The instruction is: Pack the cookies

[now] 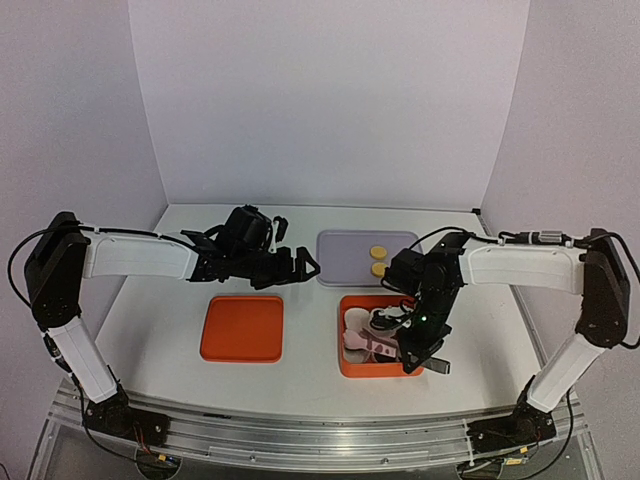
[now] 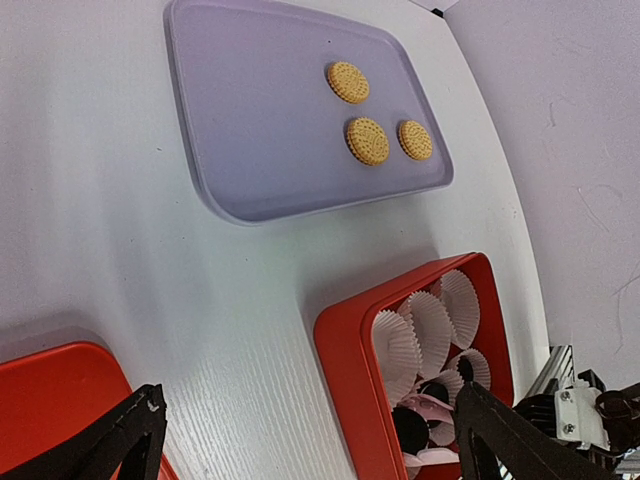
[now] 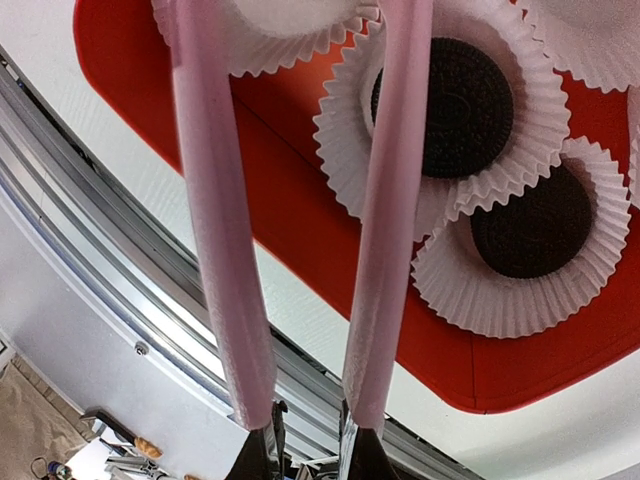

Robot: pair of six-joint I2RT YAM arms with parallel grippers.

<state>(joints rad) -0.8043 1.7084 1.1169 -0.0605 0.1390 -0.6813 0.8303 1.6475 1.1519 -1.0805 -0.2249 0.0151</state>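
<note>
Golden cookies (image 2: 367, 140) on lilac tray (image 2: 260, 130), dark cookies (image 3: 465, 105) in paper cups (image 3: 345, 125), left gripper (image 2: 308, 410) gaping, empty, right gripper (image 3: 310, 450) clamping pink tongs (image 3: 215, 250)

On the counter (image 1: 160, 330), a tray (image 1: 345, 262) sits far, right of centre, with three cookies (image 2: 366, 140) on its right part. On its near side lies a box (image 2: 345, 370) of cups (image 2: 430, 325); other cookies (image 3: 465, 105) sit in the near cups. A lid (image 1: 242, 328) lies left of the box.

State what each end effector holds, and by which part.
Right end effector pinches pink tongs across both arms; left end effector holds nothing.
</note>
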